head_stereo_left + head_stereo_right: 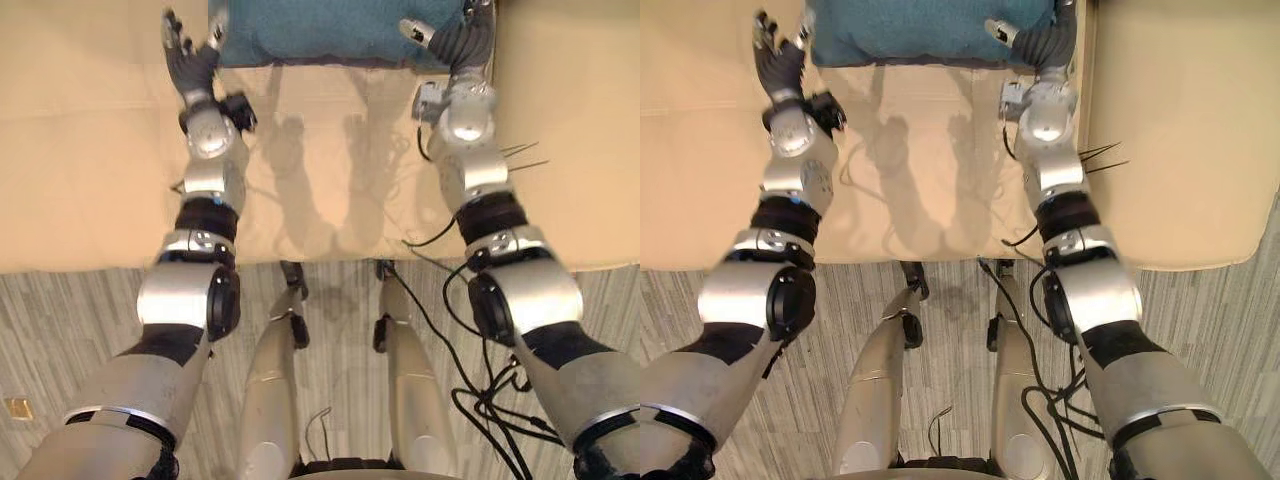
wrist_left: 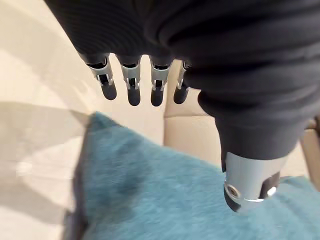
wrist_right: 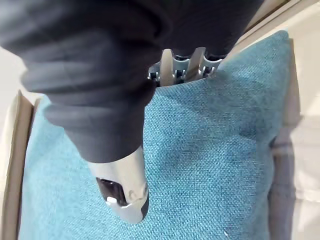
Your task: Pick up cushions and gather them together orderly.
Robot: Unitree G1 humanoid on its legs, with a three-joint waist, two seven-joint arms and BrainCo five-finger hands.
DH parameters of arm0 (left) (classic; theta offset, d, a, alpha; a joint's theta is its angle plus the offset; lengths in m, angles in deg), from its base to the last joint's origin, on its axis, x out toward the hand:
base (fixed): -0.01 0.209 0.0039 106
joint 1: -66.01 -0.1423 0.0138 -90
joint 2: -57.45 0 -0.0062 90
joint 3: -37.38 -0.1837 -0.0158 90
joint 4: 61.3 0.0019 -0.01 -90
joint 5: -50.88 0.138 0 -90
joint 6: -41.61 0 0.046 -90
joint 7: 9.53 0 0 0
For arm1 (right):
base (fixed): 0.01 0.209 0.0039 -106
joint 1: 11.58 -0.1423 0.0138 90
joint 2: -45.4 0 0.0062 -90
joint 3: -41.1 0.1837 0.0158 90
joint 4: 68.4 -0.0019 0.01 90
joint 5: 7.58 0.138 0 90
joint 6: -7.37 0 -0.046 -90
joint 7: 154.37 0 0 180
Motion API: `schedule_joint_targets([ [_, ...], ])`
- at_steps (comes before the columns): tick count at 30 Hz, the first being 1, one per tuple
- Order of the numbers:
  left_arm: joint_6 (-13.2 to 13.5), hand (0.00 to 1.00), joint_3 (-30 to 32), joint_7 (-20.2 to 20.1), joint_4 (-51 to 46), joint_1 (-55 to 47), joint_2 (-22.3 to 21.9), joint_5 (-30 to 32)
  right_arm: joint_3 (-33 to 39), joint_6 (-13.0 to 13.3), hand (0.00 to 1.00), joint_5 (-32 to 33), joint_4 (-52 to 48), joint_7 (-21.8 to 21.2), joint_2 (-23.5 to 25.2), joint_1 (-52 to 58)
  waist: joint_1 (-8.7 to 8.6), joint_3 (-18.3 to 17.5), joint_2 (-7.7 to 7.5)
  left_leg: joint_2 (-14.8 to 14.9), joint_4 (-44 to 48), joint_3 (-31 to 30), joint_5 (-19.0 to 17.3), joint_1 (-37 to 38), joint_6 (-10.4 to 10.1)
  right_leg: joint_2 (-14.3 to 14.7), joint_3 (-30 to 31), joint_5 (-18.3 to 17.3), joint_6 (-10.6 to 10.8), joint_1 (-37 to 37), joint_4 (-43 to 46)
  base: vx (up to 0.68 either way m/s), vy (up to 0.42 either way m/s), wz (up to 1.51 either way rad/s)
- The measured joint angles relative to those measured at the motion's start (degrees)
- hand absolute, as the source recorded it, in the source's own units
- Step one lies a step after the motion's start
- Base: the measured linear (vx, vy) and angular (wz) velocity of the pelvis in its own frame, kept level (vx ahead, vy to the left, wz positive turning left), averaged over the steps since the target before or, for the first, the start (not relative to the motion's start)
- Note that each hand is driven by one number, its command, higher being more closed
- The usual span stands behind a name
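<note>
Left hand (image 1: 190, 55): raised over the beige upholstered seat (image 1: 80, 150), just beside the left corner of the teal cushion (image 1: 320, 30). Its fingers (image 2: 132, 85) are straight and spread in a row, clear of the fabric and holding nothing. The left wrist view shows them past the cushion's corner with bare seat beyond, and the thumb over the teal cloth. Whether the thumb touches the cloth cannot be told. Cushion: one item, teal woven cover with a darker seam along its edge. It leans upright against the backrest, square to the robot and between the two hands, and its near edge casts a shadow on the seat. Right hand (image 1: 455, 40): placed at the cushion's right edge, beside the line where the seat meets the right armrest. In the right wrist view its thumb lies across the cushion's face and the rest of the hand passes behind the cushion's edge. Whether it has a grip on the cushion cannot be told. Nearest the robot, the seat ends at a grey striped floor (image 1: 60, 330).
</note>
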Motion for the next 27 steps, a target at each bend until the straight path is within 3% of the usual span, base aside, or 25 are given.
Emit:
schedule_joint_targets([
  [5,0.1,0.0,0.1,-1.4,-2.7,-3.1,-0.1,0.1,0.2,0.8,0.0,1.8,-3.4,-2.4,0.7,3.7,0.34,0.0,0.0,1.3,0.2,0.4,0.5,0.2,-0.8,1.0,0.8,-0.2,0.1,0.1,0.0,-0.07,-0.043,-0.06],
  [8,0.3,0.0,-0.3,-2.1,-9.1,-5.9,0.2,0.0,0.1,1.0,0.0,2.0,-10.9,-2.9,0.4,8.9,1.07,0.0,-0.02,1.9,1.3,0.5,0.5,0.4,-1.2,1.4,1.5,-2.8,-0.9,1.0,0.0,-0.08,-0.072,-0.01],
  [12,2.3,0.0,-5.4,-2.5,-24.7,-17.8,2.6,0.2,-0.1,1.6,0.0,1.1,-25.6,-3.7,-0.5,22.6,1.56,0.0,-0.02,3.5,1.7,0.2,0.1,4.8,-2.2,3.0,0.6,-4.0,-1.4,5.9,0.0,-0.06,-0.067,-0.03],
  [15,4.7,0.0,-8.4,-4.1,-37.7,-32.4,2.1,0.2,0.0,3.1,0.0,-3.0,-39.2,-5.1,-2.2,38.8,2.27,-0.3,-0.06,4.1,1.4,-0.2,-0.8,10.7,-3.1,3.6,-0.1,-5.9,-2.2,11.8,0.0,0.01,-0.064,0.01],
  [17,5.6,0.0,-9.8,-6.3,-43.0,-43.9,0.0,0.2,-0.1,4.2,0.0,-4.9,-43.4,-7.4,-2.3,50.8,2.94,-3.5,-0.1,4.2,0.9,0.1,-1.6,13.0,-3.1,3.8,-0.2,-7.0,-2.3,13.5,0.6,0.06,-0.03,-0.05],
  [21,5.7,0.0,-13.2,-11.8,-42.2,-62.2,-3.6,0.4,-0.2,4.3,0.0,-8.4,-41.8,-13.5,-0.7,70.3,3.12,-8.4,-0.41,3.9,-0.5,0.6,-3.3,19.9,-3.4,4.0,0.0,-9.5,-2.4,19.5,0.7,0.12,-0.009,-0.05],
  [23,5.0,0.0,-14.0,-15.0,-33.1,-68.1,-4.6,3.2,0.6,4.3,0.0,-11.7,-31.7,-16.3,0.4,76.9,2.55,-12.3,-0.82,3.0,-3.1,1.2,-3.3,25.5,-3.5,3.5,0.2,-10.9,-1.5,23.6,0.9,0.14,0.008,-0.05],
  [27,3.2,0.0,-13.0,-17.5,-19.1,-71.7,-5.1,7.8,2.9,3.3,0.0,-13.8,-14.1,-19.3,1.0,79.3,1.11,-15.3,-1.18,1.5,-6.5,1.6,-3.9,32.6,-3.5,2.9,0.8,-12.5,-1.0,28.7,0.7,0.08,0.015,-0.06],
])
